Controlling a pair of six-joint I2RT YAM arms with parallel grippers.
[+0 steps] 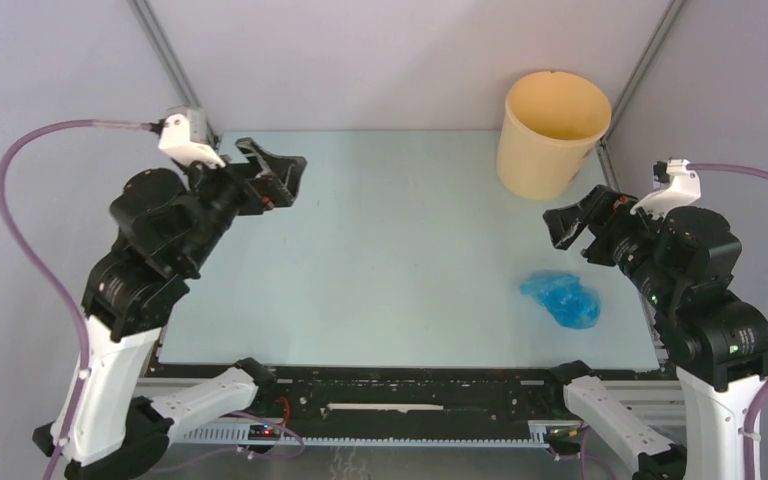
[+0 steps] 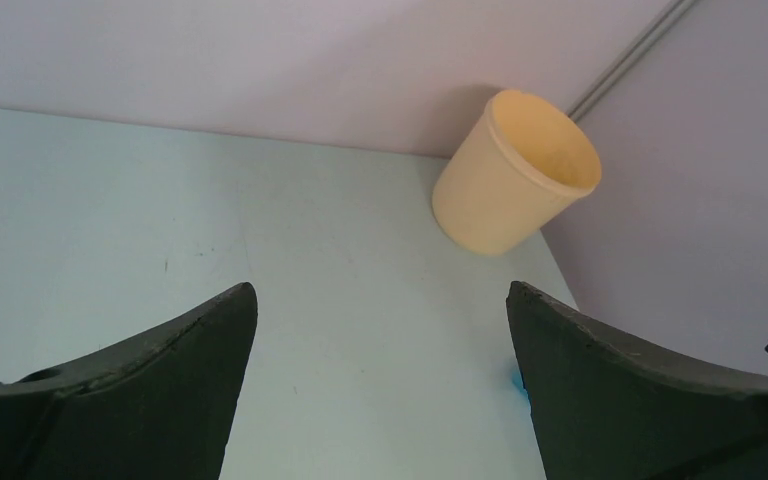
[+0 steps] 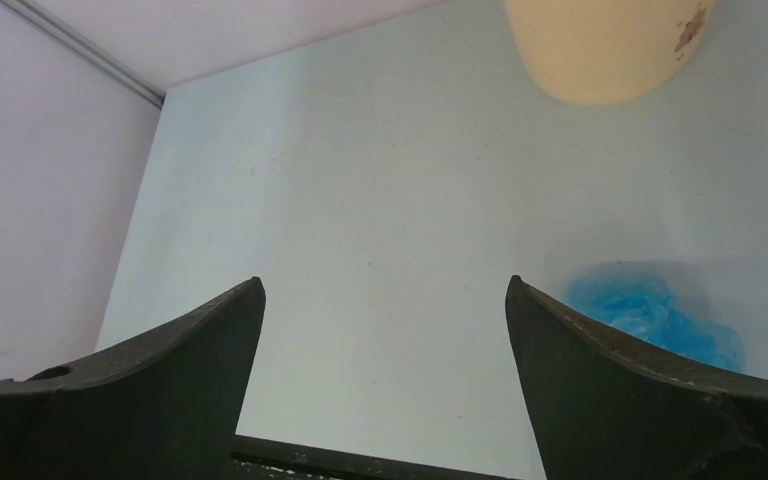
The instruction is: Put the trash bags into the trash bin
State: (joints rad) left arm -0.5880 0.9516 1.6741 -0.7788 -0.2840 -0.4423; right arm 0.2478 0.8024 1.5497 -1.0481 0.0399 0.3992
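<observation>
A crumpled light-blue trash bag [image 1: 561, 298] lies on the table at the right, near the front edge; it also shows in the right wrist view [image 3: 650, 312], and as a blue sliver [image 2: 515, 382] beside the left gripper's finger. The pale yellow trash bin [image 1: 551, 132] stands upright at the back right corner [image 2: 512, 175], its base showing in the right wrist view [image 3: 605, 45]. My left gripper [image 1: 278, 175] hovers open over the back left of the table, empty. Above and just right of the bag, my right gripper [image 1: 580, 222] is raised, open and empty.
Grey walls with metal corner posts [image 1: 168, 52] close in the table on three sides. A black rail [image 1: 410, 392] runs along the near edge between the arm bases. The pale table top [image 1: 390, 240] stretches between the two grippers.
</observation>
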